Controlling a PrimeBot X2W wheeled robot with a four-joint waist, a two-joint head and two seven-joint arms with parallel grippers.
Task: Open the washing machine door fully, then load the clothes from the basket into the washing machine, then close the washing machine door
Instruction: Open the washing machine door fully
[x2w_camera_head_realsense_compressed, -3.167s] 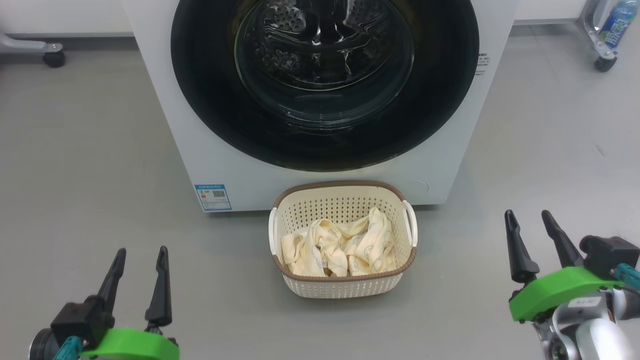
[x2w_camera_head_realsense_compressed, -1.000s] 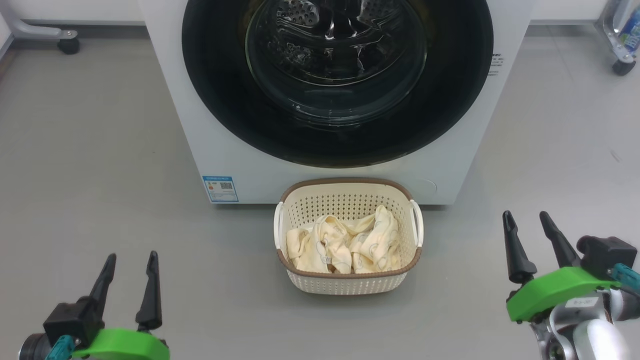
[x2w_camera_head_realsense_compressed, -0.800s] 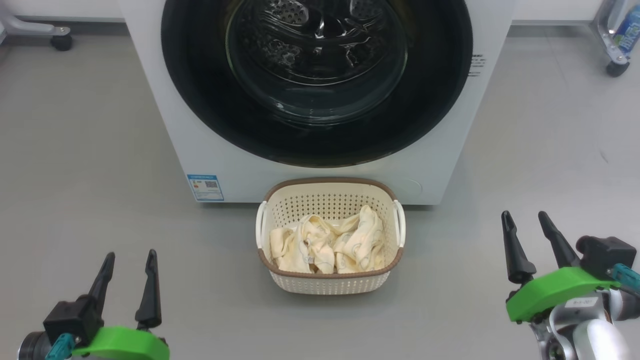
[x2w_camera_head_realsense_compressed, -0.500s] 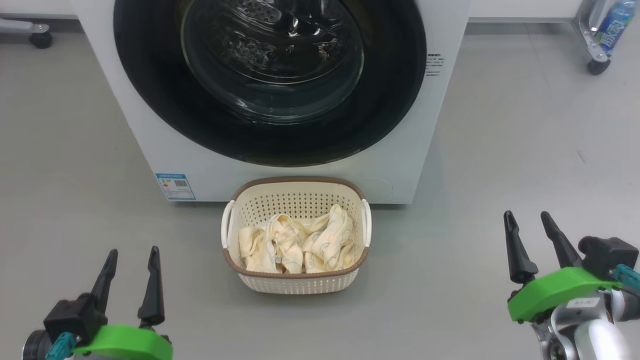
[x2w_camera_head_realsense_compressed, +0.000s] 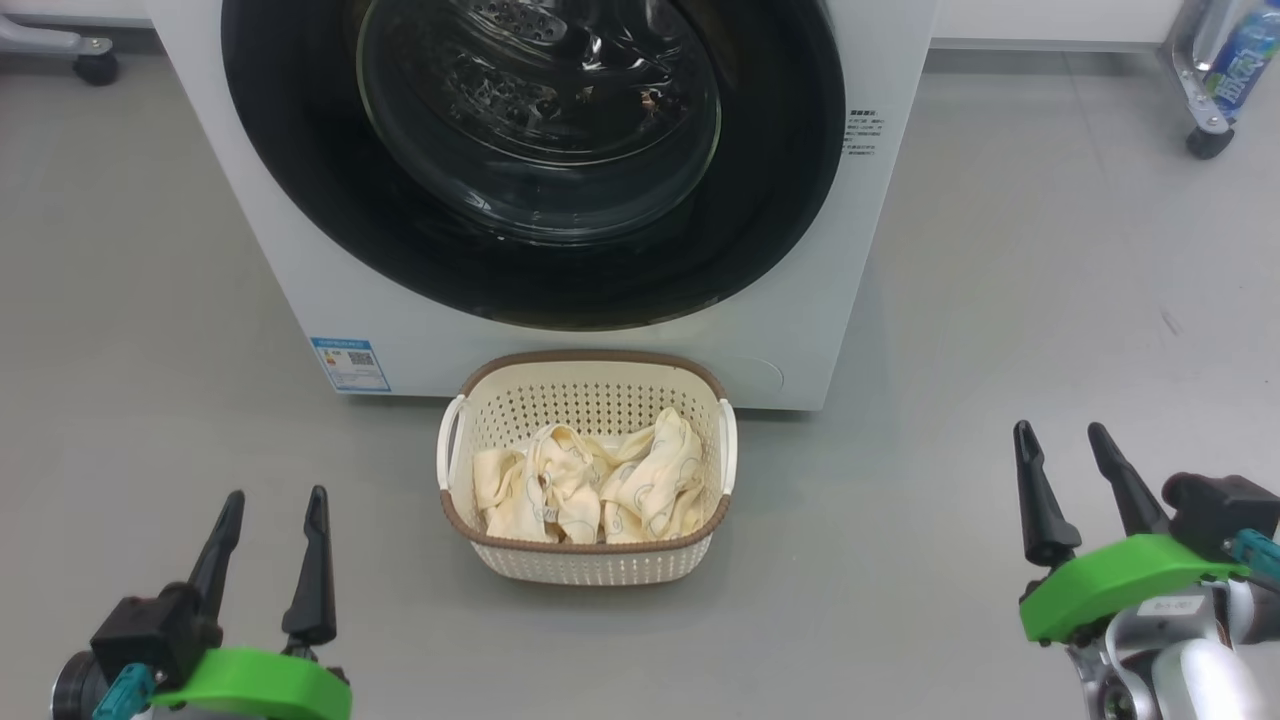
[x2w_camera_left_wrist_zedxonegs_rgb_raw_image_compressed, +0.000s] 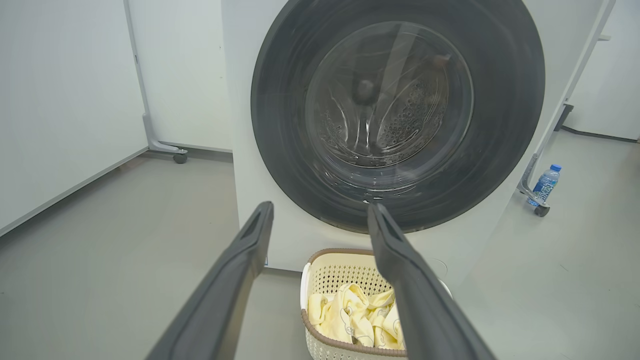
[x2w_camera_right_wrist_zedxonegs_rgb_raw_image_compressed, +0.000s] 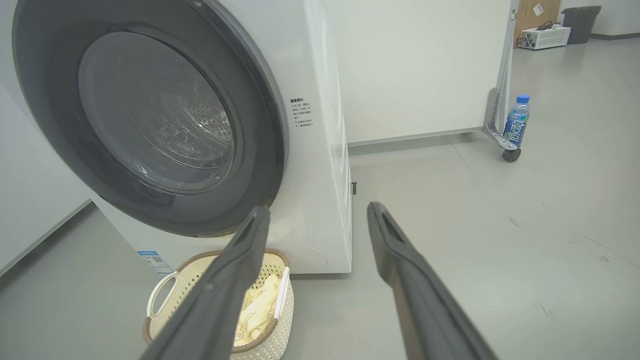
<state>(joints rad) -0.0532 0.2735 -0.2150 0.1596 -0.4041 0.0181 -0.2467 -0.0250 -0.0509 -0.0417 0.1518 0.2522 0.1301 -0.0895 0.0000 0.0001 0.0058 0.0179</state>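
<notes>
Jaws wide, empty, well apart from basket (x2w_camera_head_realsense_compressed: 585, 565), washing machine door (x2w_camera_head_realsense_compressed: 300, 200) shut just behind, floor (x2w_camera_head_realsense_compressed: 900, 500) either side.

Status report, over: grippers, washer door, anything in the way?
Open, empty: left gripper, right gripper. The washing machine door shut; clothes in basket. That basket stands close before the door.

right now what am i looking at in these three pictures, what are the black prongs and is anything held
This is a two-armed robot on wheels. One picture comes from its head, looking down: the left hand and right hand show low in the corners, both open and empty. The other two come from a camera on each wrist, looking along that hand's two dark fingers. On the grey floor stands a washing machine, its door shut, and before it a basket holding the clothes.
</notes>
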